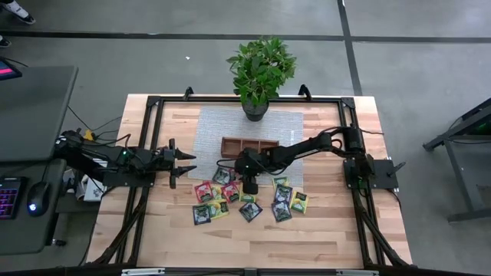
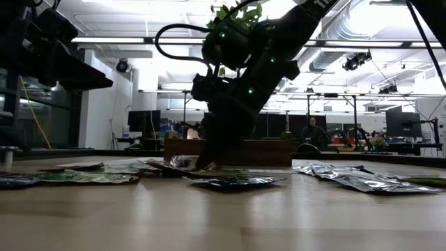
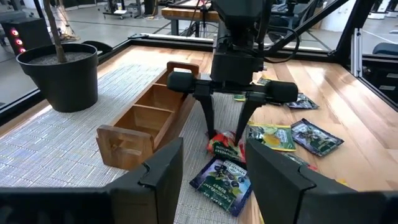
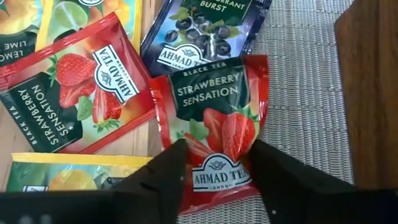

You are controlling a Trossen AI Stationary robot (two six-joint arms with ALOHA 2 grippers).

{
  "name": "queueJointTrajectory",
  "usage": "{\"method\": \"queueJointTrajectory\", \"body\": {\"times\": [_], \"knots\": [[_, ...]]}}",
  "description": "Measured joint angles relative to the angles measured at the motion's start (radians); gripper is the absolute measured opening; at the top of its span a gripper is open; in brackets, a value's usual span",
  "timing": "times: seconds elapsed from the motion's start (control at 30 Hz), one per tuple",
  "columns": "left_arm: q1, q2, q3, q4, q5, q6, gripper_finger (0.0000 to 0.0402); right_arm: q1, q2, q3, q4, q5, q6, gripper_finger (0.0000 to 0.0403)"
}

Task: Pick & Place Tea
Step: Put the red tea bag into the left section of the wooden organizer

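Right wrist view: right hand (image 4: 214,171) is down over a red strawberry tea bag (image 4: 214,118), fingers straddling its lower edge and resting on it, jaws partly apart — looks mid-squeeze, bag not lifted, so no firm hold yet. Bag lies half on the grey mat (image 4: 298,74), just beside the wooden tray (image 4: 367,87), overlapping a dark blue bag (image 4: 199,37). Likely picked first since it sits closest to the tray. Second red bag (image 4: 74,87) lies next to it on bare wood.

High view: remaining tea bags (image 1: 249,203) are scattered flat in a loose cluster near the table's middle, on the near side of the tray (image 1: 249,144), all outside its compartments. Left hand (image 1: 182,165) waits at the left of the pile, jaws open, holding nothing, pointed at the work, probably parked out of the way.

Table (image 1: 322,238) is light wood with a black frame; potted plant (image 1: 261,73) at far edge of the mat. Room: grey floor, desk with keyboard at left; low view shows a big workshop with ceiling lights.
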Motion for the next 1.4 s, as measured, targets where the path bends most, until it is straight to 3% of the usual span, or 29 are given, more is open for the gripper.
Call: {"method": "queueJointTrajectory", "body": {"times": [0.2, 0.4, 0.73, 1.07, 1.4], "knots": [[0.000, 0.000, 0.000, 0.000, 0.001, 0.000, 0.0170, 0.000, 0.001, -0.002, 0.009, -0.001, 0.003, 0.0079], [0.000, 0.000, 0.000, 0.005, 0.001, 0.000, 0.0170, 0.000, 0.004, 0.024, 0.004, -0.009, 0.009, 0.0033], [0.000, 0.000, 0.000, 0.006, 0.001, 0.000, 0.0170, 0.000, 0.009, 0.083, -0.017, 0.001, 0.006, 0.0046], [0.000, 0.000, 0.000, 0.007, 0.001, -0.004, 0.0170, 0.000, 0.009, 0.162, -0.104, -0.019, 0.004, 0.0024], [0.000, 0.000, -0.002, 0.015, 0.003, -0.087, 0.0170, 0.016, 0.007, 0.299, -0.232, -0.005, 0.145, 0.0019]]}}
